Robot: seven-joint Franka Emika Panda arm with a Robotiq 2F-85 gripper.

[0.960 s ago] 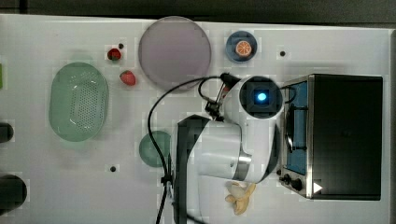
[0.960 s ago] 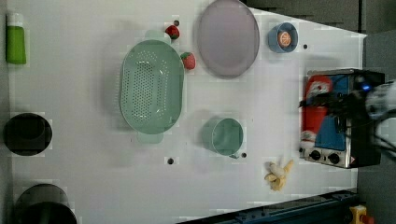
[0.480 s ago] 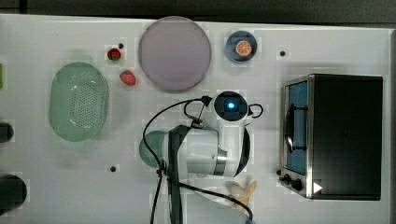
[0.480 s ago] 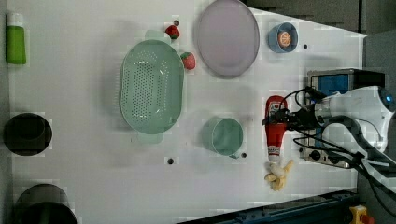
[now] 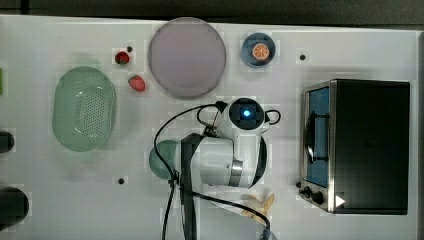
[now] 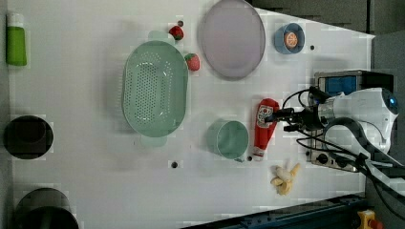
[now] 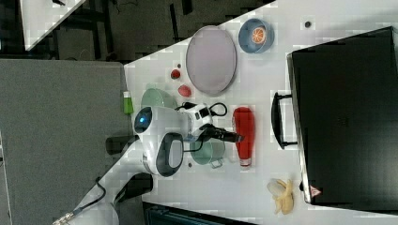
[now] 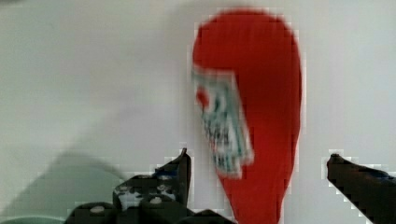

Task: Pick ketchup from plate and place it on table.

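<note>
The ketchup (image 6: 264,125), a slim red bottle with a white label, lies on its side on the white table (image 6: 95,191) between a green cup and the oven. It is off the mauve plate (image 5: 186,57), which is bare. My gripper (image 8: 259,161) is open just above the bottle (image 8: 252,93), one finger on each side with a gap to the red body. In the left view the gripper (image 6: 282,120) hovers at the bottle's oven side; in the right view the gripper (image 7: 236,137) hangs over the ketchup (image 7: 244,133). In the top view my arm hides the bottle.
A toaster oven (image 5: 365,145) stands close beside the bottle. A green cup (image 6: 231,139) and a peeled banana (image 6: 285,177) lie near it. Farther off are a green basket (image 5: 84,108), two strawberries (image 5: 136,83), a blue dish with an orange slice (image 5: 258,49) and a green bottle (image 6: 16,40).
My arm swung away from the oven toward the top view's left, carrying the ketchup. The bottle came down onto the table and the jaws opened off it.
</note>
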